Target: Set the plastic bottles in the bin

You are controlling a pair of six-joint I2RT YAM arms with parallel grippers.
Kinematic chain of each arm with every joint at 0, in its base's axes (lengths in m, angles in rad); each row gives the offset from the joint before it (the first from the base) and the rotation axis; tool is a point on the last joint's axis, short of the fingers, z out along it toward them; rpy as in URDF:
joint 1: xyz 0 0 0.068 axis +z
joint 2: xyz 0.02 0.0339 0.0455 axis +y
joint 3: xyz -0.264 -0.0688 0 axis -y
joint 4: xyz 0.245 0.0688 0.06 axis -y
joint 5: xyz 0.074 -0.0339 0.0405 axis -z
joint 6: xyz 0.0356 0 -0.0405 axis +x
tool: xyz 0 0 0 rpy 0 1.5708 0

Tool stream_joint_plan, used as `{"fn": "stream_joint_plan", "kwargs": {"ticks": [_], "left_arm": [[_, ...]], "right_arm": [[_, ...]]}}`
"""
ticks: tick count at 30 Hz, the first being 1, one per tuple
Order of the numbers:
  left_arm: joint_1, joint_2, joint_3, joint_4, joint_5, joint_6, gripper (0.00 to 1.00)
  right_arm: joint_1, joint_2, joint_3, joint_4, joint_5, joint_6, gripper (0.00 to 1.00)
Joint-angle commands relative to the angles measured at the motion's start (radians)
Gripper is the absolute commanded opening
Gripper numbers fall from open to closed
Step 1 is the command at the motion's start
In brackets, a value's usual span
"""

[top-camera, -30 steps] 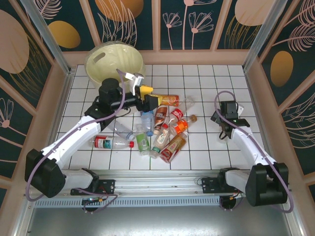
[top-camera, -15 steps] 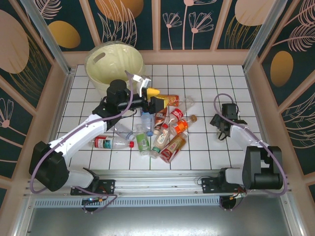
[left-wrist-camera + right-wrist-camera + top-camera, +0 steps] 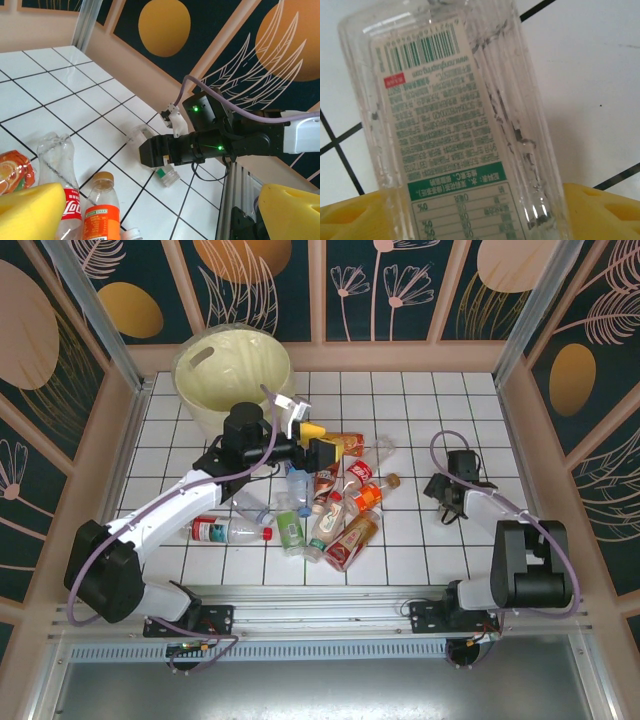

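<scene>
Heap of bottles: lying on the desk near the bin.
Left tool: jaws wide apart, between bin and heap, above the heap's nearest bottles.
Green-label bottle: well apart from the bin, right in front of the right tool's open jaws.

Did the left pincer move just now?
Yes. The left pincer slid to the right, away from the bin and farther over the pile of bottles.
</scene>
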Motion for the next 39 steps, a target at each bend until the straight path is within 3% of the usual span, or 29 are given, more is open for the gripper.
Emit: {"fn": "stream_joint_plan", "kwargs": {"ticks": [1, 11, 18, 26, 34, 39], "left_arm": [[-0.003, 0.012, 0.027, -0.003, -0.012, 0.023, 0.99], [-0.003, 0.056, 0.055, 0.010, -0.034, -0.050, 0.99], [-0.003, 0.098, 0.030, 0.137, -0.019, -0.173, 0.99], [-0.003, 0.139, -0.008, 0.330, 0.024, -0.286, 0.99], [-0.003, 0.158, -0.028, 0.466, 0.039, -0.368, 0.99], [-0.003, 0.172, -0.062, 0.665, 0.121, -0.445, 0.99]], "right_arm": [[-0.007, 0.020, 0.036, 0.016, 0.006, -0.019, 0.77], [0.005, -0.022, 0.029, 0.032, -0.022, -0.034, 0.61], [0.052, -0.173, 0.023, 0.063, -0.111, -0.063, 0.61], [0.182, -0.374, 0.023, 0.210, -0.430, -0.033, 0.61], [0.251, -0.443, 0.013, 0.419, -0.759, 0.062, 0.60], [0.265, -0.438, -0.011, 0.608, -0.919, 0.189, 0.60]]}}
